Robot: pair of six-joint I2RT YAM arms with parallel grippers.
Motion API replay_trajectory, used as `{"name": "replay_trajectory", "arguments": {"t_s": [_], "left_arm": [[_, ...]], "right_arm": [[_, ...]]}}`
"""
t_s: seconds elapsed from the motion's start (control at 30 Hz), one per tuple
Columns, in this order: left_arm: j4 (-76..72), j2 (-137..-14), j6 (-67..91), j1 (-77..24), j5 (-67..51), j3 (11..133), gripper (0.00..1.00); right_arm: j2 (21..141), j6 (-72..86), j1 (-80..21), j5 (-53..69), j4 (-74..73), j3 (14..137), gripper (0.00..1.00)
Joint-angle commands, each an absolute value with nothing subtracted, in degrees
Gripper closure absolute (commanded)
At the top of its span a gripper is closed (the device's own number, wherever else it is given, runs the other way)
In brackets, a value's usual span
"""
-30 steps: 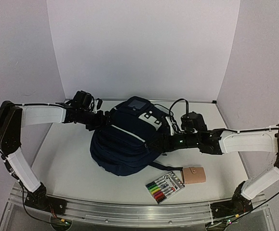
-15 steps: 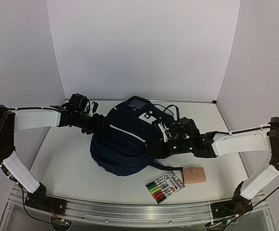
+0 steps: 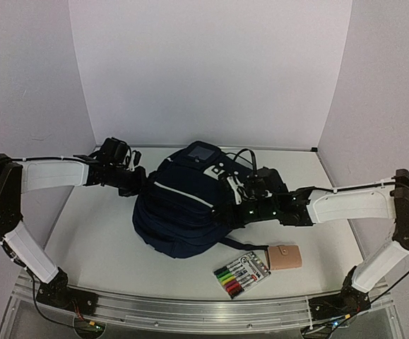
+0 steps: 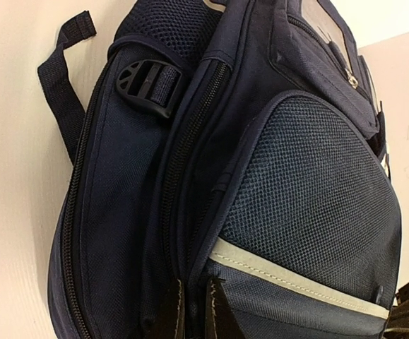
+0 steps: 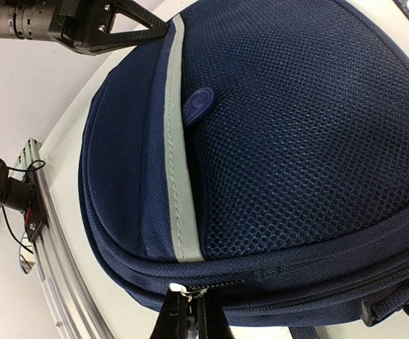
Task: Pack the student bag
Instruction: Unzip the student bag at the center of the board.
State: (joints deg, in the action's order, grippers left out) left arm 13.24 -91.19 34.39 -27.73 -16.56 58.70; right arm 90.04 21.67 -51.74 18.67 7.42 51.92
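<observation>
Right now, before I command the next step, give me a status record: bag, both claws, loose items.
bag: student bag lying mid-table, visible zippers closed
left claw: shut, against the bag's left side seam
right claw: shut, at the bag's right zipper edge
held: unclear whether either pinches fabric or a pull
loose items: marker pack, tan wallet, both outside the bag, near right

Student bag sits in the middle of the table; before it, rightwards, lies a marker pack, a wallet just beside (on its right).
</observation>
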Motion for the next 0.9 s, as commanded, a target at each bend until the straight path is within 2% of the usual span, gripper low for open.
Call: {"name": "replay_trajectory", "arguments": {"t_s": [0.0,0.2,0.57,0.7,0.87], "left_arm": [[13.0,-88.4,37.5,-28.4,-15.3,59.4,1.0],[13.7,-85.7,42.5,-28.4,-10.2,59.4,1.0],[11.1,-85.6,42.5,-31.0,-9.6,59.2,1.0],[11.3,-85.0,42.1,-31.2,-8.6,58.7,1.0],[12.3,-82.6,37.8,-31.2,-8.2,58.9,0.99]], "right_arm": [[89.9,21.6,-55.2,16.4,1.2,58.5,1.0],[94.3,26.9,-60.8,10.0,-7.2,64.6,1.0],[107.0,41.5,-66.9,0.2,-7.0,80.4,1.0],[108.0,44.4,-66.9,-1.3,-4.8,83.8,1.0],[106.7,44.5,-66.9,1.4,-2.1,84.6,0.81]]}}
